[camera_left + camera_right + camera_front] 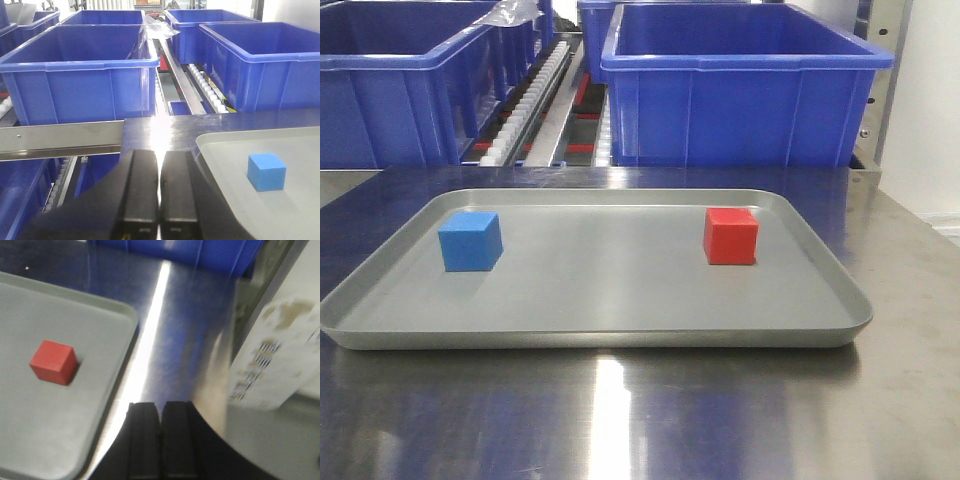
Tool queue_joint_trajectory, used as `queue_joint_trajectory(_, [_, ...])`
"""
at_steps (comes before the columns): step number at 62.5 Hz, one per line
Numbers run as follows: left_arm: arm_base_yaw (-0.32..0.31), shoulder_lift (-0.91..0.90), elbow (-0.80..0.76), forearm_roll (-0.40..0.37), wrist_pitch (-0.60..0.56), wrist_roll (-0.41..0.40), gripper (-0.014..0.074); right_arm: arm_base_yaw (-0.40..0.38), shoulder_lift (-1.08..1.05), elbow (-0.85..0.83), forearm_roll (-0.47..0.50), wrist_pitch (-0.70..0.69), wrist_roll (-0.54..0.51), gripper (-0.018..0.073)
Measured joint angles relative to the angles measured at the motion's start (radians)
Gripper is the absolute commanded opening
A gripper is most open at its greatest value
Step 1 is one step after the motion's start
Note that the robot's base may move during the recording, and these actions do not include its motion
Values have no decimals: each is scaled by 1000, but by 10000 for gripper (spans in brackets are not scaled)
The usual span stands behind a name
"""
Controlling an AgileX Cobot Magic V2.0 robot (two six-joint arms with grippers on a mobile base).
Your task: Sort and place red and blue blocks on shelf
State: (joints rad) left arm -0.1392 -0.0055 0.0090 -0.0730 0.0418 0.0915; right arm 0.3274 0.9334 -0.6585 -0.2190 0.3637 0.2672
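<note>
You are at the start of picking: the blue block (470, 241) lies frame-left and the red block (731, 236) frame-right on the tray (600, 338), the left gripper (160, 195) and right gripper (160, 440) have their fingers pressed together and empty, so open one before reaching, with the shelf (535, 95) at frame top.

Setting is a brushed steel tabletop (770, 420), pretty shiny, with a bright streak of reflected light running down its middle and blue tints mirrored across it. Big dark-blue plastic bins (740, 100) sit in rows behind it, with more further back in the left wrist view. Off to the right there's a plain white wall (932, 120). That side is blurry in the right wrist view.
</note>
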Motion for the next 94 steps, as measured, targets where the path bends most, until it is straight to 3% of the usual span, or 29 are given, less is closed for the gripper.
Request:
queue_joint_trajectory(5, [0, 0, 0, 0, 0, 0, 125, 48, 97, -66, -74, 81, 213, 138])
queue_joint_trajectory(11, [0, 0, 0, 0, 0, 0, 125, 100, 207, -134, -170, 174, 469, 288])
queue_joint_trajectory(16, [0, 0, 0, 0, 0, 0, 125, 144, 261, -168, -215, 203, 572, 414])
queue_joint_trajectory(21, [0, 0, 0, 0, 0, 0, 125, 190, 311, -209, -231, 226, 612, 527])
queue_joint_trajectory(41, [0, 0, 0, 0, 0, 0, 125, 316, 491, -456, -232, 459, 633, 550])
queue_joint_trajectory(55, [0, 0, 0, 0, 0, 0, 125, 325, 564, -577, -129, 466, 623, 550])
queue_joint_trajectory(63, [0, 0, 0, 0, 0, 0, 125, 325, 603, -622, -54, 471, 559, 550])
queue_joint_trajectory(76, [0, 0, 0, 0, 0, 0, 125, 325, 690, -736, 77, 603, 361, 550])
queue_joint_trajectory(94, [0, 0, 0, 0, 0, 0, 125, 267, 783, -847, 101, 709, 319, 550])
